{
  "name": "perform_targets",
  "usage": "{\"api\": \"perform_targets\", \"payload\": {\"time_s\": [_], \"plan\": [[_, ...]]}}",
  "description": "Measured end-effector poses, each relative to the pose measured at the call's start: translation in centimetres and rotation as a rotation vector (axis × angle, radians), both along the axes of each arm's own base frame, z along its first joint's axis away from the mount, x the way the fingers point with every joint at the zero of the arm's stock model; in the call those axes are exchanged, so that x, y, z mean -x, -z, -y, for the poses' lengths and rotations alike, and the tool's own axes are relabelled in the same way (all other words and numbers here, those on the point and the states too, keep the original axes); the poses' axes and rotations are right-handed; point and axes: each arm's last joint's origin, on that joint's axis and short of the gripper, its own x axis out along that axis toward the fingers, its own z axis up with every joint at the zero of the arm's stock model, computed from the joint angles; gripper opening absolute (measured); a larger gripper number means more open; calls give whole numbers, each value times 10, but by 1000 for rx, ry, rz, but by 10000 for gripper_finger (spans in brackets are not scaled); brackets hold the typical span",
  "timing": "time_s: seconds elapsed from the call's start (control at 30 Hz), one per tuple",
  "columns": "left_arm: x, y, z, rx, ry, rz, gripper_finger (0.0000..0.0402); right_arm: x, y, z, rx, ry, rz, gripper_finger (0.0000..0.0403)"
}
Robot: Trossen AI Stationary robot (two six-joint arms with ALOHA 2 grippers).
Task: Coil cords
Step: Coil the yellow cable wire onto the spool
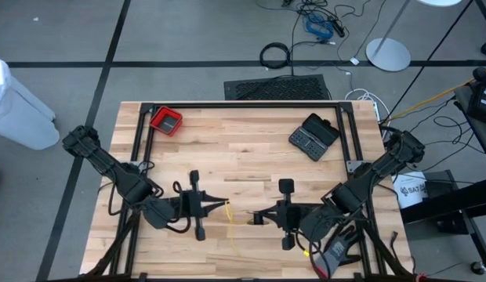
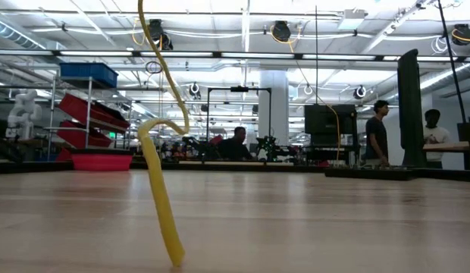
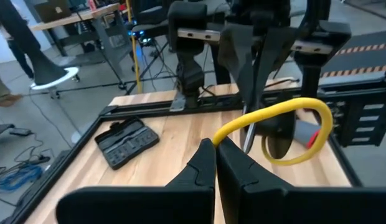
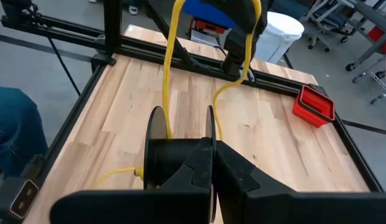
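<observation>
A thin yellow cord (image 1: 230,219) hangs between my two grippers near the table's near edge. In the low view the yellow cord (image 2: 163,205) comes down from above, bends, and stands with its lower end on the wood. My left gripper (image 1: 225,205) is shut on the yellow cord (image 3: 305,102), which curls away from it in a loop. My right gripper (image 1: 257,217) faces it from the right. It is shut, and a black spool is at its fingertips (image 4: 211,149). The yellow cord (image 4: 168,74) runs to that spool. My left gripper pinches the yellow cord between its two fingers at a point (image 3: 223,132) along its length. The fingers lie about level and point toward the table's right. From them the cord arcs up and round in a slack loop, and its lower end (image 2: 177,260) rests on the table. My right gripper is shut on the black spool, coming about level from the table's right. The fingers hide the exact spot. The spool is held at their tips, clear of the table.
A red bin (image 1: 166,120) sits at the far left and a black case (image 1: 313,137) at the far right. A black frame rail (image 1: 243,104) runs along the far edge and the sides. Bare wood lies between the grippers and those objects.
</observation>
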Motion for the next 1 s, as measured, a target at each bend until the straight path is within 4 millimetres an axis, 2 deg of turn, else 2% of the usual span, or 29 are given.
{"api": "perform_targets", "payload": {"time_s": [0.27,0.57,0.8,1.0], "plan": [[-2,-3,-1,49,-10,35,1,1,3,2,-18,7,-29,0],[-13,-6,-18,106,-97,73,1,-9,8,9,-24,41,-44,0],[-16,-10,-23,112,-113,109,1,-31,31,19,102,153,-85,0],[-14,-10,-19,110,-99,103,1,-38,35,28,198,295,-49,0]]}}
